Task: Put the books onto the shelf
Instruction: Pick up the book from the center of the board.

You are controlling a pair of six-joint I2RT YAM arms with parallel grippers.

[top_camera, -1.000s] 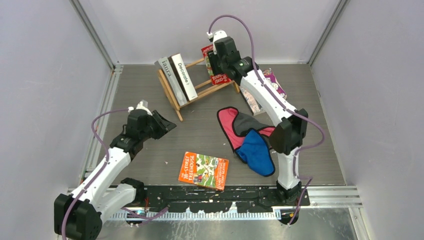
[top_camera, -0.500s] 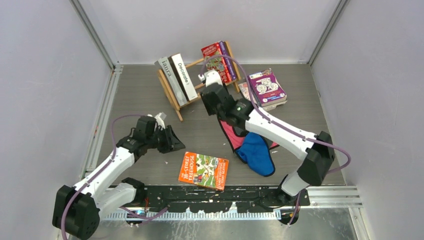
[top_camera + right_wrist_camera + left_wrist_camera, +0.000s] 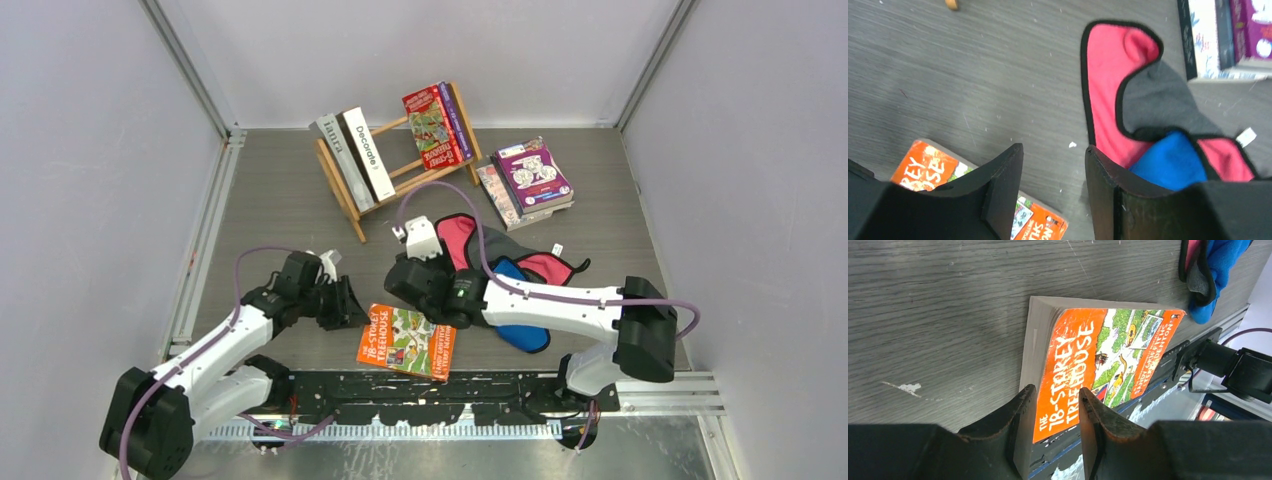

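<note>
An orange paperback lies flat near the table's front edge. My left gripper is mostly shut and low at the book's left edge, nothing between its fingers. Half open, my right gripper hovers over the book's far edge. The wooden shelf stands at the back, holding a grey and a white "Decorate" book at its left end and red and purple books at its right. More books are stacked on the table right of it.
Red, grey and blue cloth pieces lie in a heap right of the orange book, under my right forearm. The black base rail runs just in front of the book.
My right arm has swung from the shelf's right end back to the orange book, uncovering the red book on the shelf. My left gripper has moved down-right to the book's left edge.
</note>
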